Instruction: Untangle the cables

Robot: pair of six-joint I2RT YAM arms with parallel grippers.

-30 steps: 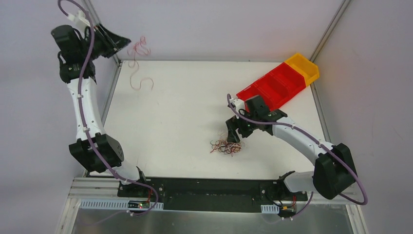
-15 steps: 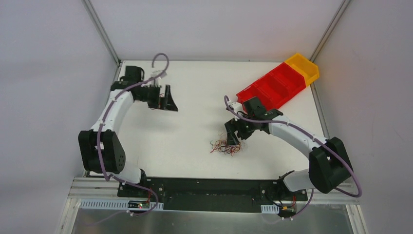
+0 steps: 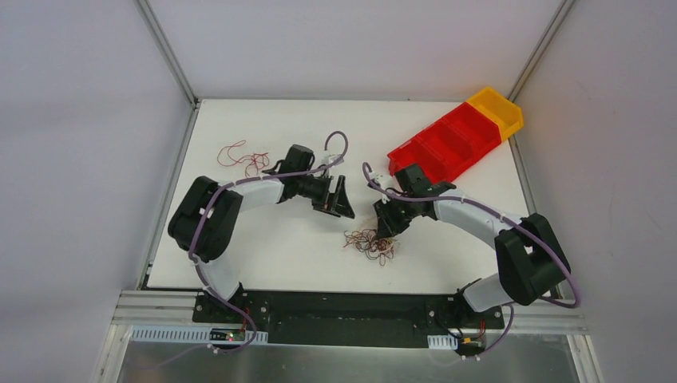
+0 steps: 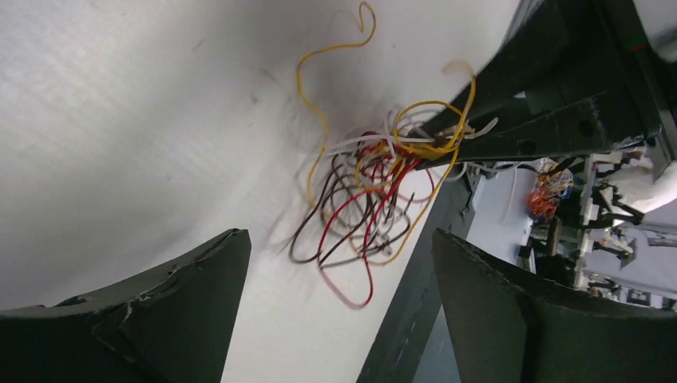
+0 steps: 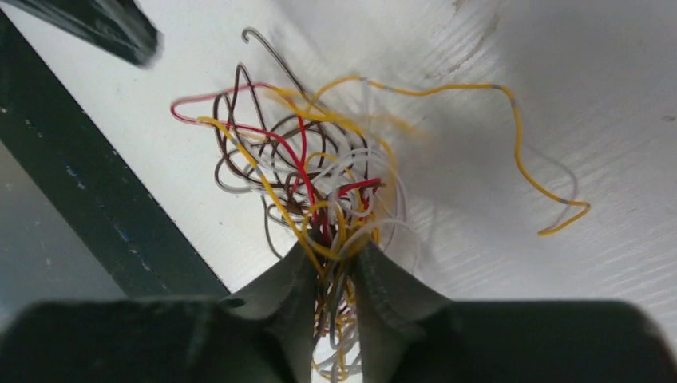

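The cables (image 3: 369,242) are a small tangle of red, yellow, brown and white curly wires lying mid-table toward the front. My right gripper (image 3: 386,228) is down on the tangle's right edge. In the right wrist view it (image 5: 337,249) is shut on a bunch of strands from the tangle (image 5: 319,175). One yellow strand (image 5: 511,120) trails off to the right. My left gripper (image 3: 342,204) hovers open just left of and behind the tangle. In the left wrist view its fingers (image 4: 199,303) stand wide apart with nothing between them, and the tangle (image 4: 375,203) lies ahead.
A loose red cable (image 3: 243,157) lies alone at the back left of the table. A row of red bins (image 3: 443,148) ending in a yellow bin (image 3: 495,110) sits at the back right. The table's dark front rail (image 5: 96,199) runs close to the tangle.
My left arm swung from the back left corner to mid-table beside the tangle, and a red cable now lies at the back left. My right gripper closed on the tangle's strands.
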